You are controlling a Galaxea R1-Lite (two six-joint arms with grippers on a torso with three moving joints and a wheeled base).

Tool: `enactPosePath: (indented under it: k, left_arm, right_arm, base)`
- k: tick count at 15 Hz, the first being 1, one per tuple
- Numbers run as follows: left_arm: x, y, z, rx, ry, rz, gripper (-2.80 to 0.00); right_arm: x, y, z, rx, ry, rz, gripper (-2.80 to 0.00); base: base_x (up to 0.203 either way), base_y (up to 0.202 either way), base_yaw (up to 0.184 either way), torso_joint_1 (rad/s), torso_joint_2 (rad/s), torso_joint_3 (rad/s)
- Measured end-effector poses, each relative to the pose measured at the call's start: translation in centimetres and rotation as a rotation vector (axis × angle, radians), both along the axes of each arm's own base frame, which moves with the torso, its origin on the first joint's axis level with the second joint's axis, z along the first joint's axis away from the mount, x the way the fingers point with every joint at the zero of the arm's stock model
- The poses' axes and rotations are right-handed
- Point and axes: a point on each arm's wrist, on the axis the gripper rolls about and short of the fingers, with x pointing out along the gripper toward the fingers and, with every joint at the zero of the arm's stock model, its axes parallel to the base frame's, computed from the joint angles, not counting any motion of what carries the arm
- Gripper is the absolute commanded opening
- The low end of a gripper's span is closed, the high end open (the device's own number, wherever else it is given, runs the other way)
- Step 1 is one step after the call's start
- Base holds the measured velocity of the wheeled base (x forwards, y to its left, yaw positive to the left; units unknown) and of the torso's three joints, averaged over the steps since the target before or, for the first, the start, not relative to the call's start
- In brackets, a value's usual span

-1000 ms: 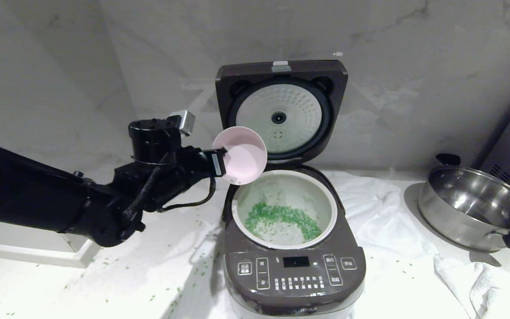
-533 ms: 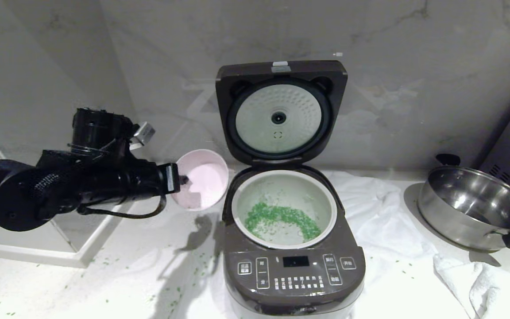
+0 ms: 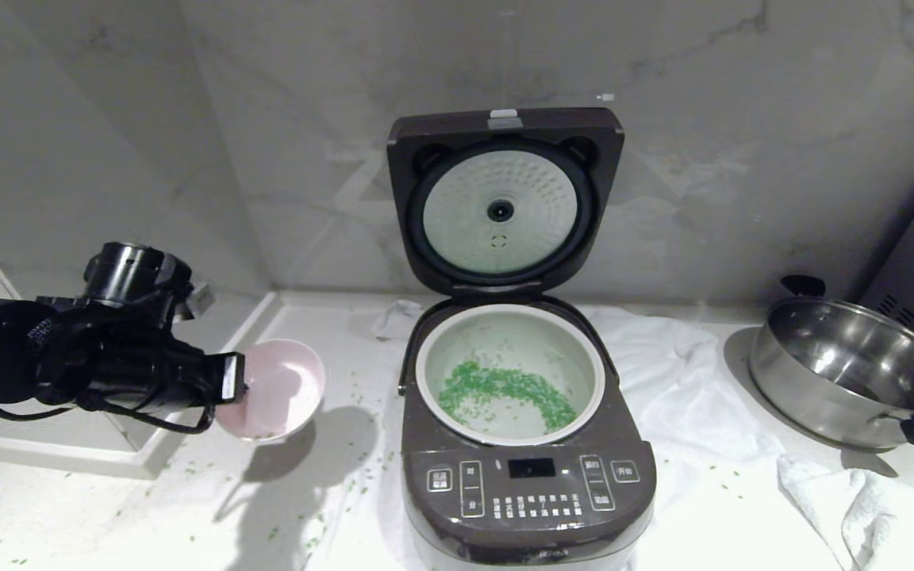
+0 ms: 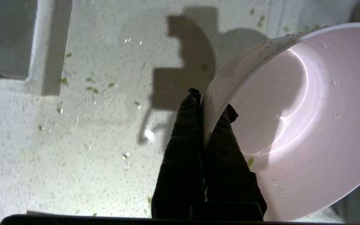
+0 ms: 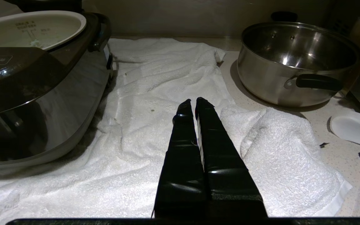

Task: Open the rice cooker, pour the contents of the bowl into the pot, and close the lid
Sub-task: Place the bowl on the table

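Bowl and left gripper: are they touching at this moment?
Touching. The left wrist view shows the left gripper pinching the rim of the bowl, one finger outside the wall, the other inside, with no gap.

the head view is evenly lit and sharp; light from above throws a soft shadow of the left arm (image 3: 68, 365) and bowl (image 3: 278, 388) onto the tabletop (image 3: 147, 515). the right wrist view is dim, with glare on the steel pan (image 5: 295, 62). the left wrist view shows hard-edged shadows and a bright bowl interior.
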Motion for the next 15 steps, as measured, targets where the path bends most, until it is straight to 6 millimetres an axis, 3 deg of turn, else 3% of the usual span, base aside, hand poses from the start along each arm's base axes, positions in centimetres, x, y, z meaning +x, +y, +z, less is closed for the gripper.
enactPosePath:
  k: [5,15]
  left_arm:
    - [-1.1,0.6,-3.0,0.065,0.209,-0.025,-2.8]
    - [3.7,3.5,-8.8,0.059,0.323,0.08,-2.8]
  right_arm:
    - [0.0,0.0,0.0,0.0,0.0,0.0,-2.8]
    - [0.0,0.0,0.0,0.0,0.0,0.0,-2.8]
  base:
    - [0.0,0.0,0.0,0.0,0.0,0.0]
    - [0.0,0.0,0.0,0.0,0.0,0.0]
